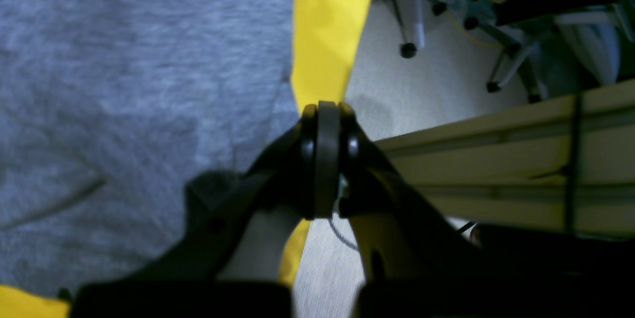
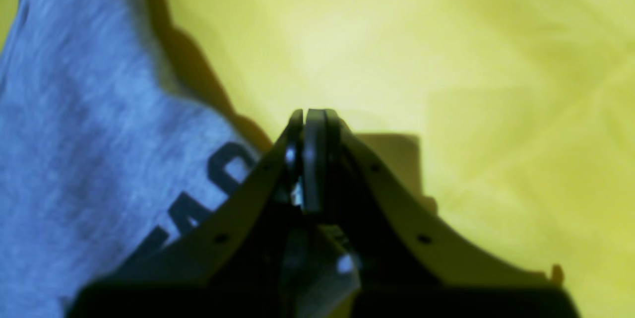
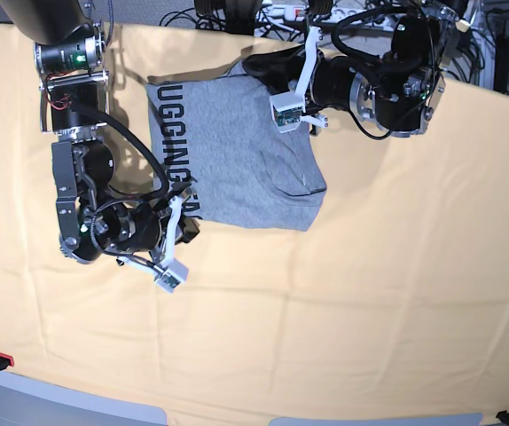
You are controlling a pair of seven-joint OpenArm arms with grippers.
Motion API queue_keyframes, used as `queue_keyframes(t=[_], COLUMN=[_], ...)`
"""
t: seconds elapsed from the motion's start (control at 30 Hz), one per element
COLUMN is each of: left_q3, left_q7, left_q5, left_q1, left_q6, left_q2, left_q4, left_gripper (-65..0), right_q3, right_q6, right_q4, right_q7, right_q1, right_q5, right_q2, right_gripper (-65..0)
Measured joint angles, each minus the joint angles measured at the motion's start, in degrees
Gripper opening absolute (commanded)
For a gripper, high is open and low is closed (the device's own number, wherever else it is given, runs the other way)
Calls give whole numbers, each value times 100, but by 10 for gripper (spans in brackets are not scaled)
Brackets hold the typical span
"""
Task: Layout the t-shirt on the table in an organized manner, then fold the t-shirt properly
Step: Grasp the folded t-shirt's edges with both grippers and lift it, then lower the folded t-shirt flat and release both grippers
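The t-shirt (image 3: 237, 151) looked light and limp, best pinched at a hem corner (both the left gripper (image 1: 327, 109) and the right gripper (image 2: 313, 114) were closed, holding it).

lettering (image 3: 174, 142): partly covered by a fold and the right arm, cut short at 6 o'clock
t-shirt (image 2: 74, 124): blurred, cropped at 9 o'clock

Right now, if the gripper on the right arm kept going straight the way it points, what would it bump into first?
Probably the table: the shut right gripper aims at bare yellow cloth, with the t-shirt in its grip. Depth is unclear.
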Motion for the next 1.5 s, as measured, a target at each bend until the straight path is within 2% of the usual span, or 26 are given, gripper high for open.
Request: queue_keyframes(t=[0.23, 0.37, 0.57, 0.83, 1.0, 1.07, 1.2, 1.37, 1.5], left_q3=[4, 4, 7, 20, 42, 46, 35, 37, 37], left_q7=[-280, -299, -769, -1029, -1231, -1248, -1528, -2065, -1880], left_q5=[258, 334, 1113, 1484, 1320, 1329, 1888, 2157, 2221], left_q1=[37, 37, -133, -551, -1091, -1419, -2109, -2686, -3064], left_q6=[0, 0, 2, -2, -50, -68, -22, -2, 0], left_q2=[4, 2, -2, 0, 7, 17, 0, 15, -4], left_q4=[-466, -638, -673, -988, -1821, -2105, -2555, -3003, -3195], left_gripper=[-650, -650, -650, -650, -650, -650, -650, -650, -650], right_q3=[-151, -151, -151, -142, -125, -127, -92, 249, 743], right_q6=[0, 0, 0, -2, -2, -131, -306, -306, -411], right_q4=[0, 0, 2, 402, 1010, 1333, 2094, 2754, 3119], right_q7=[-31, -404, -1110, -1425, -1429, -1451, -1471, -1456, -1449], right_q1=[0, 0, -20, -341, -767, -1001, -1532, -2291, -2793], right_q5=[-107, 321, 1003, 1639, 2144, 2284, 2483, 2544, 2583], right_q2=[144, 299, 433, 809, 1147, 1283, 1488, 1493, 1495], right_gripper=[-650, -650, -650, -650, -650, -650, -650, -650, -650])
